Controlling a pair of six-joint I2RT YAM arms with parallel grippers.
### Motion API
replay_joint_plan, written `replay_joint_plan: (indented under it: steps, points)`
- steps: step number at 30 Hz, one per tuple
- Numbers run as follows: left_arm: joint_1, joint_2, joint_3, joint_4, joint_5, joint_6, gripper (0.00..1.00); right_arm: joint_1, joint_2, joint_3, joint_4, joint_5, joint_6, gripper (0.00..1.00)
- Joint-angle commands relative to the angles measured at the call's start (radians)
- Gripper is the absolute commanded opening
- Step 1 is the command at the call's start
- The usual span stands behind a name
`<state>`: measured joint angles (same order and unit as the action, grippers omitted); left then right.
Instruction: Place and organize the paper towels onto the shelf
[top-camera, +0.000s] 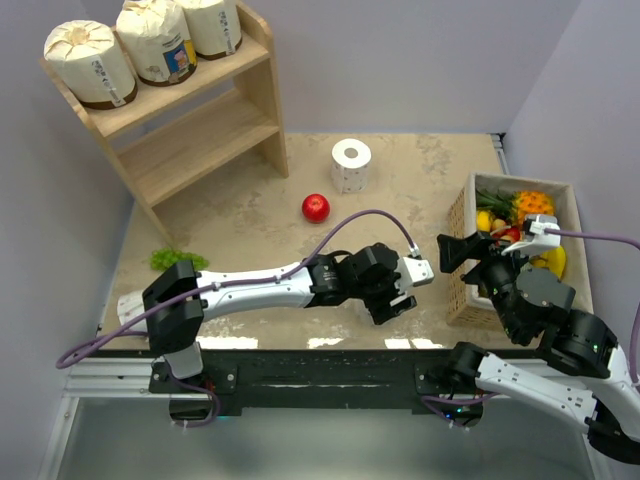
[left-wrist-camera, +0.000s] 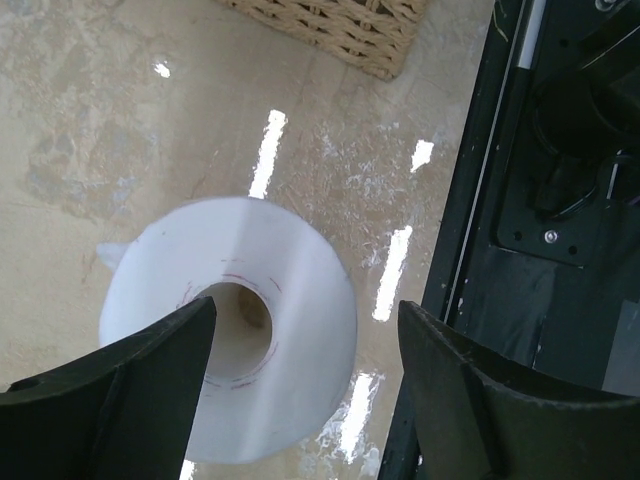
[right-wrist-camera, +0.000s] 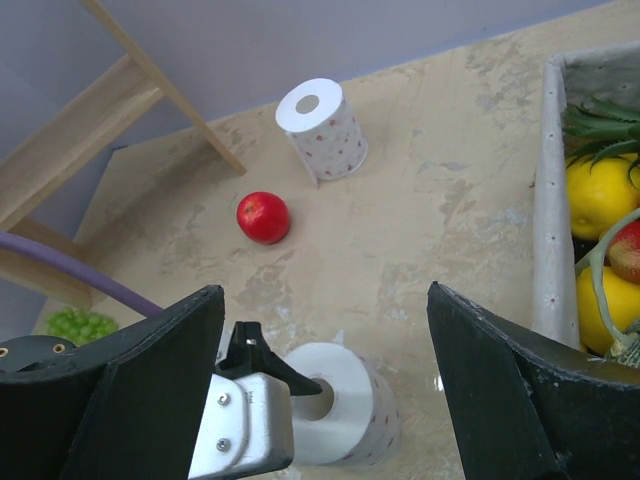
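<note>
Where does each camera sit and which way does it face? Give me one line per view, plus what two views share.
Top external: above and behind the bases, looking down the table to the shelf; both arms show.
Left wrist: on the left arm, looking straight down on a bare roll; the left end effector shows.
Right wrist: on the right arm, looking across the table toward the apple; the right end effector shows.
Shared: both wrist views show that bare roll.

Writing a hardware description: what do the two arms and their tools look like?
Both arms have white links and black joints: left arm, right arm. A purple cable runs to each. The left tool and right tool have dark, wedge-shaped fingers.
</note>
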<state>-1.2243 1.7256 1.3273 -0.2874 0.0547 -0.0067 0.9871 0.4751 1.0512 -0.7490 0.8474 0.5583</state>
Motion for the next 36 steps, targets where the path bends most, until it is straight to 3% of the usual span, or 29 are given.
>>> replay_joint_plan:
  steps: [1,10,17,26,36]
  points:
    - [-0.004,0.02,0.03,-0.024,-0.025,-0.016,0.76,-0.002,-0.003,0.03,0.008,0.032,0.011,0.86]
    - [-0.004,0.035,0.003,-0.03,-0.082,-0.015,0.7,-0.002,0.01,0.021,0.011,0.022,0.017,0.86]
    - [-0.004,0.023,-0.016,-0.019,-0.096,-0.01,0.58,-0.002,0.007,0.018,0.016,0.021,0.012,0.86]
    - [-0.004,0.048,0.003,-0.048,-0.095,0.001,0.64,-0.002,-0.004,0.01,0.019,0.019,0.006,0.86]
    - [-0.004,0.019,0.01,-0.062,-0.131,0.001,0.43,-0.002,-0.018,0.004,0.02,0.019,0.002,0.86]
